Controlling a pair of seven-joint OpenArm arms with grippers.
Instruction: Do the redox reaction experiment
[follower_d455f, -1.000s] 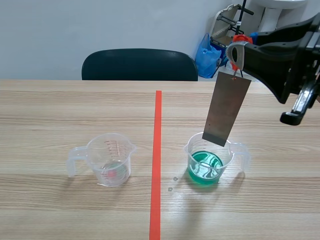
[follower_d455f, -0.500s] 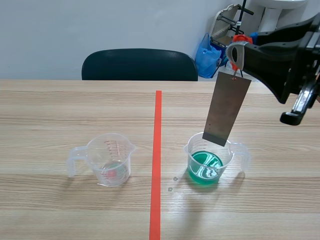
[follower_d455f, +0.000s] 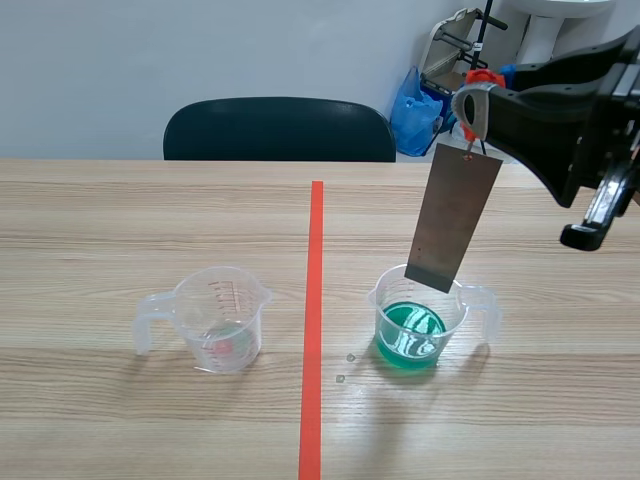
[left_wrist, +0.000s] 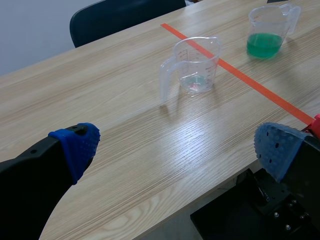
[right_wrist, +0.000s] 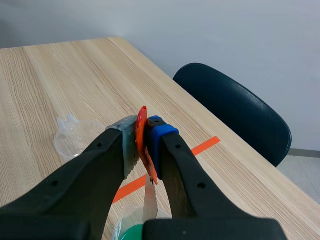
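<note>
A clear beaker of green liquid stands right of the red tape line. Above it hangs a grey metal strip, tilted, its lower edge about level with the beaker's rim. An orange clip holds the strip's upper end, and my right gripper is shut on that clip. In the right wrist view the clip sits pressed between the fingers, with the strip hanging below. A nearly empty clear beaker stands left of the line. My left gripper is open, raised well above the table near its front edge, well short of the beaker.
A dark chair stands behind the table's far edge, and a blue bag lies beyond it. A few small drops mark the table by the green beaker. Bare wood lies around both beakers.
</note>
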